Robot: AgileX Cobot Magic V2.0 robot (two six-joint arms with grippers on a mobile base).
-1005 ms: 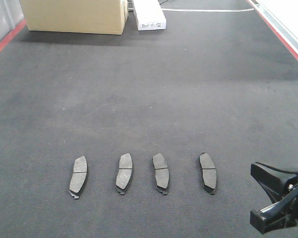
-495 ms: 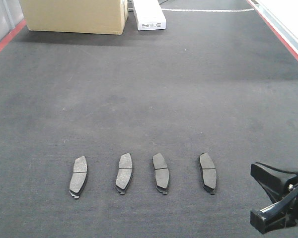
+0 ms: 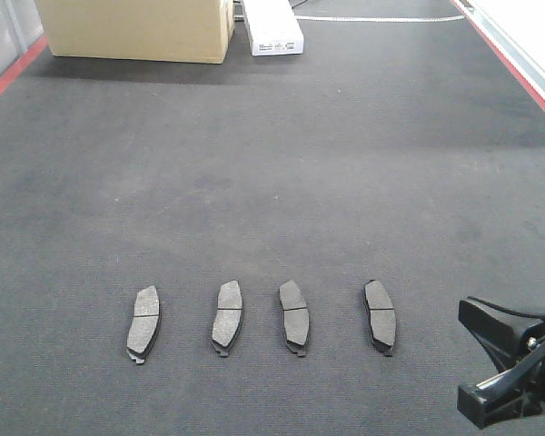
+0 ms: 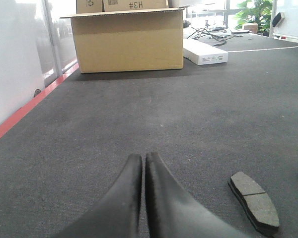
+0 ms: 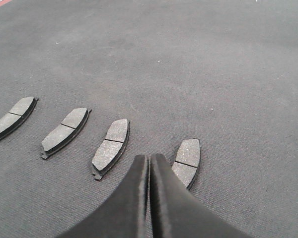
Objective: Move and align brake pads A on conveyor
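**Four pads in a row, both arms idle**

Nothing has shifted across the last second: the four brake pads A (image 3: 143, 324) (image 3: 227, 317) (image 3: 294, 318) (image 3: 380, 316) lie exactly where they were, and the right end effector (image 3: 504, 368) sits unmoved at the lower right of the front view. That stillness, with no pad in hand, suggests the alignment is essentially done, or that the arms are pausing before a final adjustment.

The pads rest flat on the conveyor (image 3: 282, 163), in its near part, well apart from the cardboard box (image 3: 136, 29) and the white carton (image 3: 273, 25) at the far end. They form a side-by-side row, each separate from its neighbours. Every pad's long axis runs roughly away from the robot, along the belt, with the groove crossing it. The two left pads lean slightly one way and the two right pads the other, so they are not perfectly parallel.

The right end effector (image 5: 149, 163) has its fingers pressed together and holds nothing, hovering just beside the rightmost pad (image 5: 187, 159). The left end effector (image 4: 143, 163) is likewise closed and empty, with the leftmost pad (image 4: 253, 199) near it.
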